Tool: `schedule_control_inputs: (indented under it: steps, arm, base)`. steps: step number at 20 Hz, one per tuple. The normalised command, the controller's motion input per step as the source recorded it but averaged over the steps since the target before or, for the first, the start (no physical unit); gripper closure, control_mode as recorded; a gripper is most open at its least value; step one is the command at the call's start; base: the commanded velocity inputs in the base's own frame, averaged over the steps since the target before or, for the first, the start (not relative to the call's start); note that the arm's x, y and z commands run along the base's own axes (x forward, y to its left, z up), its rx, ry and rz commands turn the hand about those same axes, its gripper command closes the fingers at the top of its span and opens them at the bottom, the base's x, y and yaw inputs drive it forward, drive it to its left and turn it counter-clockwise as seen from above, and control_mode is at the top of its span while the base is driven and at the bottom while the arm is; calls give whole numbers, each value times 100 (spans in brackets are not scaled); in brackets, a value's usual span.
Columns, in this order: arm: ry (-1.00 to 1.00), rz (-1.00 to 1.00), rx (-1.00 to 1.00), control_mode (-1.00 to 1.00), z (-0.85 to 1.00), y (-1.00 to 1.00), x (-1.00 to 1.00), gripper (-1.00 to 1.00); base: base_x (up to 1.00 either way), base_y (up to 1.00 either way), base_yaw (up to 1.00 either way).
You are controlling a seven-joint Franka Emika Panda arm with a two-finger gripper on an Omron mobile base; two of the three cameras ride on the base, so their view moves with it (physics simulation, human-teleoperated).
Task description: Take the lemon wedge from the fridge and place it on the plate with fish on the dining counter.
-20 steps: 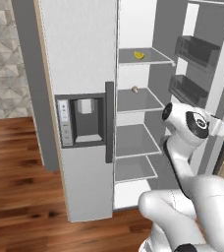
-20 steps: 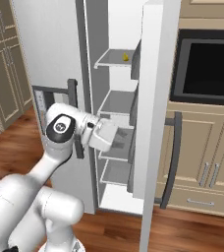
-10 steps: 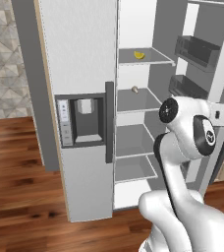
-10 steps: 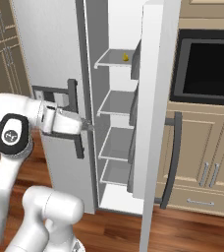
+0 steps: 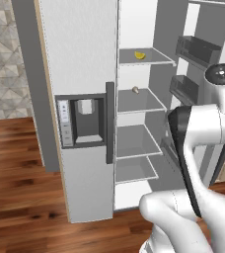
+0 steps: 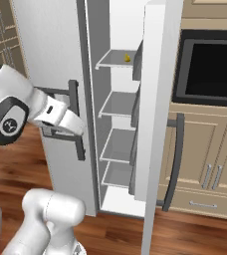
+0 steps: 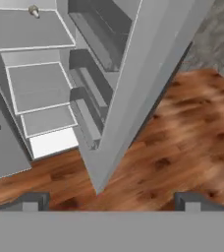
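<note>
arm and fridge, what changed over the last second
The arm swung back from the open compartment toward the closed door with the dispenser, its elbow rising high. The gripper is open and holds nothing. Unchanged: the fridge door open, the lemon wedge on the top shelf, the brown lump one shelf below.

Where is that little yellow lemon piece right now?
The lemon wedge lies on the top shelf inside the open fridge, one shelf above a small beige-brown lump.
</note>
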Motion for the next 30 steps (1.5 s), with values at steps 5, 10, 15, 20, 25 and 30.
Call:
schedule_control_inputs:
  steps: [5, 10, 15, 20, 25, 30]
  arm:
    - [-18, 32, 74, -100, -52, 5, -13, -100]
    - [-37, 14, 22, -100, 6, 28, 18, -100]
    - [-2, -2, -5, -100, 0, 19, 23, -100]
    - [18, -4, -26, -100, -9, 60, 32, -100]
    - [4, 0, -6, -100, 0, 11, 0, -100]
    - [0, 0, -6, -100, -9, -2, 2, -100]
  base:
    - [0, 0, 0]
    - [0, 0, 0]
    - [0, 0, 0]
    - [0, 0, 0]
    - [0, 0, 0]
    - [0, 0, 0]
